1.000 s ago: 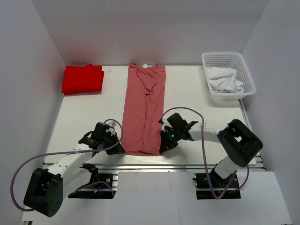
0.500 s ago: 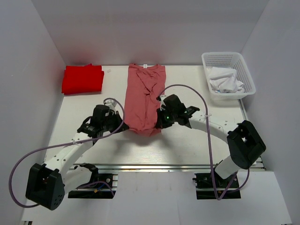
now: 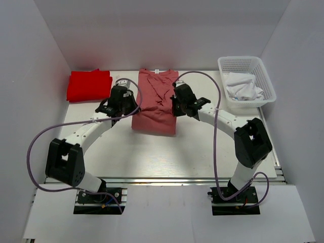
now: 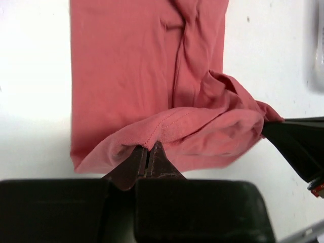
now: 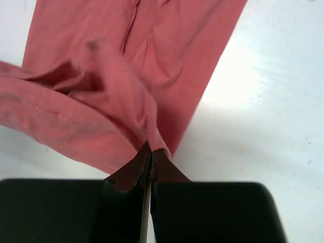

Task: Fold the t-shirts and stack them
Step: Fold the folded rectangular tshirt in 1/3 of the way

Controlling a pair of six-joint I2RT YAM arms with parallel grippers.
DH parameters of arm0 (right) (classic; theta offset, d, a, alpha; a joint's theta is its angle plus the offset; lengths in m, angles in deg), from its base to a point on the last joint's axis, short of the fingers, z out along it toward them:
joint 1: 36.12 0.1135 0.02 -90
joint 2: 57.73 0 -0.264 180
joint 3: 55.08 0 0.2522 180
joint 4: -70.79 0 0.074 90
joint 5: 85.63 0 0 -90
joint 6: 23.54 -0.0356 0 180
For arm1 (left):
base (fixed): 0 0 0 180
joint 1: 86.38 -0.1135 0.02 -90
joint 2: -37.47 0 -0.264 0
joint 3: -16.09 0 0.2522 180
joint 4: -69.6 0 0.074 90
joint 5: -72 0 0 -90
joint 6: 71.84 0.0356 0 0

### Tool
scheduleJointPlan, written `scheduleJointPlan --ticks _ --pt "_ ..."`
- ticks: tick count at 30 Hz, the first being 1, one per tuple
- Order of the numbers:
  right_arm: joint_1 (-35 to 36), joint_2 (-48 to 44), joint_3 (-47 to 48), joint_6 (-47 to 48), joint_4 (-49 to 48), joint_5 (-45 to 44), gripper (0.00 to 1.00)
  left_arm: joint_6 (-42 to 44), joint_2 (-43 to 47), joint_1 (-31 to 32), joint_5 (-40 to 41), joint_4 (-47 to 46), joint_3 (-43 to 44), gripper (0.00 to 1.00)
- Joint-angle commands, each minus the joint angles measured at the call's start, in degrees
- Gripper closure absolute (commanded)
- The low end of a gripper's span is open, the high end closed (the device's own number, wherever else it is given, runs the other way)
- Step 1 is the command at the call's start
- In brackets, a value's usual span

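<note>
The rose-pink t-shirt (image 3: 155, 114) lies at the back middle of the table, its near half lifted and doubled back over its far half. My left gripper (image 3: 130, 104) is shut on the hem corner at the shirt's left side; the pinched hem shows in the left wrist view (image 4: 162, 129). My right gripper (image 3: 174, 104) is shut on the hem corner at the right side, seen in the right wrist view (image 5: 157, 144). The red t-shirt (image 3: 89, 85) lies folded at the back left, apart from both grippers.
A white mesh basket (image 3: 246, 63) with white cloth (image 3: 243, 86) in it stands at the back right. White walls close in the table on the left, back and right. The right gripper's dark fingers show at the right edge of the left wrist view (image 4: 298, 144).
Both grippers have carried the pink shirt's near hem from the table's front edge toward the back, folding the shirt over itself. The red shirt and the basket have not moved.
</note>
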Motion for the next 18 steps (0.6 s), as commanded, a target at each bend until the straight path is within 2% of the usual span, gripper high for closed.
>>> scheduleJointPlan --ticks 1,18 --pt "-1.5 2.1 5.5 2.3 0.0 -3.5 1.00 1.8 -2.6 -0.4 3.9 -0.3 5.4 1.00" --pt "-8.8 16.2 20.5 6.5 -0.2 3.3 1.00 5.0 -22.3 -3.2 3.2 -0.2 21.6 1.00"
